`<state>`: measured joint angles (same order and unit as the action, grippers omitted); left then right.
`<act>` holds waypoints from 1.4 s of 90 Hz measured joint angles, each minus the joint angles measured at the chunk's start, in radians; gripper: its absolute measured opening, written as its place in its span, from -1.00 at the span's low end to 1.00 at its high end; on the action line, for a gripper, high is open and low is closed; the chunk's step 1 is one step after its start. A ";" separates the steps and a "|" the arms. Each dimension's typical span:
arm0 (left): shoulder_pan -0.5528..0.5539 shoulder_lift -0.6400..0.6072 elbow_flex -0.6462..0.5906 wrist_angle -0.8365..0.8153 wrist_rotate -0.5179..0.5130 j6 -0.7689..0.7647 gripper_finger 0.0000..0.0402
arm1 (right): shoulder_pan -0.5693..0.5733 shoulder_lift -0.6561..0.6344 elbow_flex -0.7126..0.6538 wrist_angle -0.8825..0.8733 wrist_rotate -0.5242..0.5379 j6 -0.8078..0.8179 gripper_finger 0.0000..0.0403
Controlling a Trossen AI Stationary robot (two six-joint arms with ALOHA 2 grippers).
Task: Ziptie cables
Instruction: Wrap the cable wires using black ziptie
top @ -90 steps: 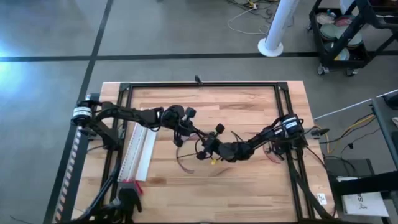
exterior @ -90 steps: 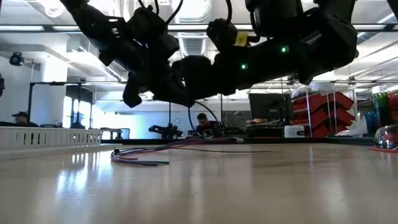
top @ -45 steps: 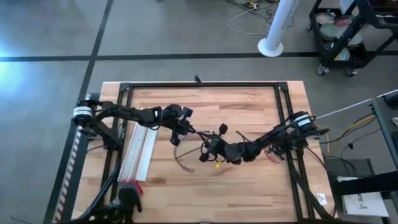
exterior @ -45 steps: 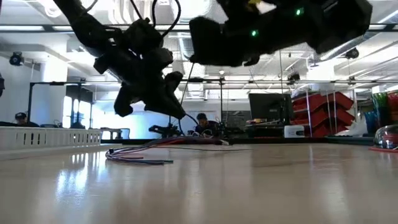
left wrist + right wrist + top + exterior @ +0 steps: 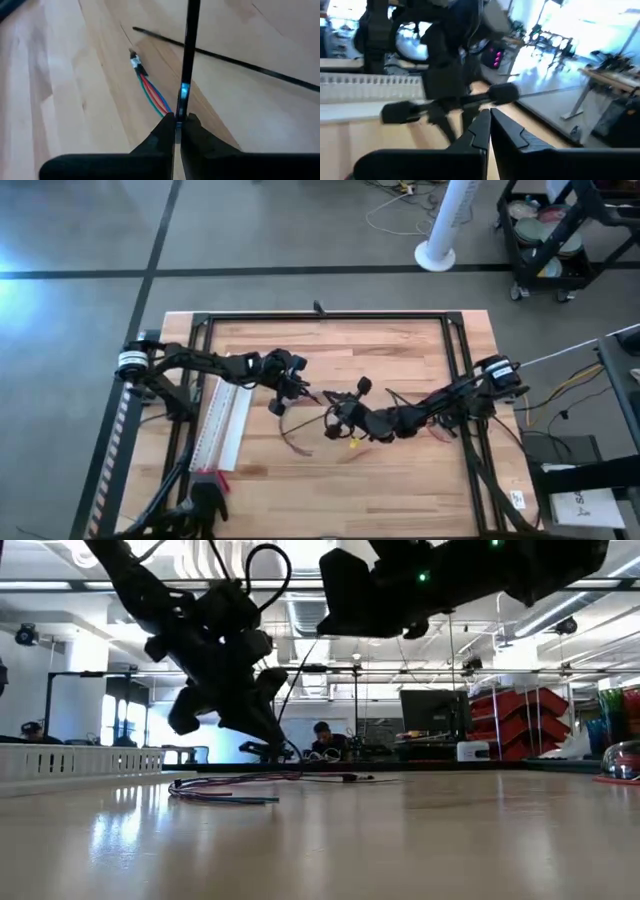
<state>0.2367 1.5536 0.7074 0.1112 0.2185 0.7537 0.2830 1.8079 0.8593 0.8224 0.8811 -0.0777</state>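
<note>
Pale wood-plank tabletop (image 5: 400, 350) in high view, black frame around it.
- Left gripper (image 5: 284, 394) and right gripper (image 5: 335, 416) near each other mid-table, both arms reaching inward, prob. to work one tie between them.
- Thin bundle of pinkish-brown and dark cables (image 5: 293, 444) in a loose curve on the wood, just toward the front edge from both grippers, touching neither.
- Long white ribbed flat strip (image 5: 226, 423) parked at the left side, well clear of the work.

Low view:
- Cables (image 5: 225, 791) flat on the glossy surface, limp, strands fanning at the near end.
- Left gripper (image 5: 268, 730) tilted tip-down above them, w/ a gap to the table.
- Right gripper higher up, apart from the bundle.

Left wrist view:
- Dark fingers (image 5: 160, 135) pinched tight on a thin black stiff plastic strip (image 5: 188, 45), prob. the ziptie, held upright so its free end can be aimed.
- Red, green, blue strands of the cables (image 5: 150, 90) below, ending in a small pale tip.
- Second thin black line (image 5: 225, 59) across the wood beyond; what it is, unclear.

Right wrist view:
- Fingers (image 5: 506, 132) drawn narrow, tips together; nothing visibly between them.
- Aimed at the left arm opposite, white strip behind.
- Bundle not bound yet; looping prob. next.
</note>
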 joint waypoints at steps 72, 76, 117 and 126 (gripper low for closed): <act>0.001 0.000 0.010 -0.007 0.001 -0.007 -1.00 | -0.137 0.370 0.158 0.205 -0.154 -0.029 -0.45; 0.001 -0.001 0.010 -0.008 0.001 -0.007 -1.00 | -0.140 0.373 0.168 0.203 -0.176 -0.035 -0.48; 0.004 -0.001 0.010 -0.005 0.001 -0.004 -1.00 | -0.133 0.375 0.156 0.144 -0.080 0.043 -0.72; 0.004 -0.002 0.010 -0.007 0.001 -0.004 -1.00 | -0.133 0.375 0.158 0.147 -0.099 0.039 -0.68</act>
<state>0.2405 1.5520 0.7177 0.1043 0.2193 0.7498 0.1498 2.1826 1.0171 0.9692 0.7817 -0.0384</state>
